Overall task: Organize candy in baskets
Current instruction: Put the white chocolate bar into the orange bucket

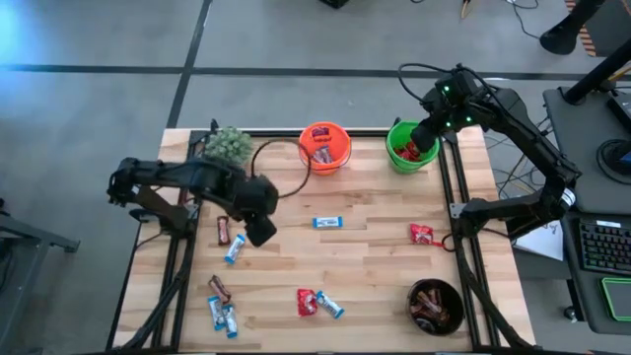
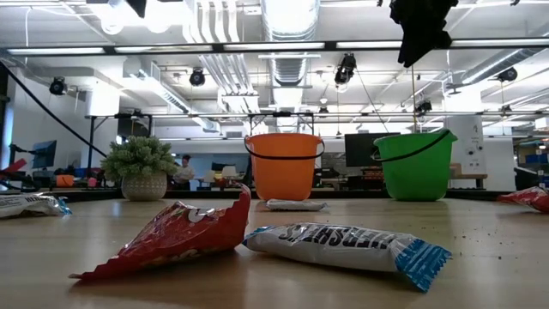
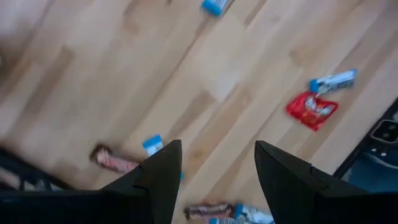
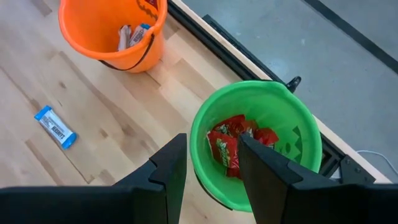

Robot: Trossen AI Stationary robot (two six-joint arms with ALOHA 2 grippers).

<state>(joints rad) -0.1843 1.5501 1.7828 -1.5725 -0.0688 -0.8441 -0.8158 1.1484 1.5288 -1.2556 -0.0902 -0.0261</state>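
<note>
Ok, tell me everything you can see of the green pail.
The green pail is a round, bright green, plastic-looking bucket with a thin dark handle. It stands upright at the table's far edge, right of the orange pail and apart from it. Several red candies lie inside. The right gripper hovers above it, open and empty, not touching.

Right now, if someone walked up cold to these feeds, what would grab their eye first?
Probably the two bright pails at the table's far edge: the orange pail holding a few bars, and the green pail with red packets inside, the right end effector hanging open just above it. Next, the candy scattered over the wood, such as the red packet touching a blue-and-white bar near the front, and the left end effector open above the table's left side.
</note>
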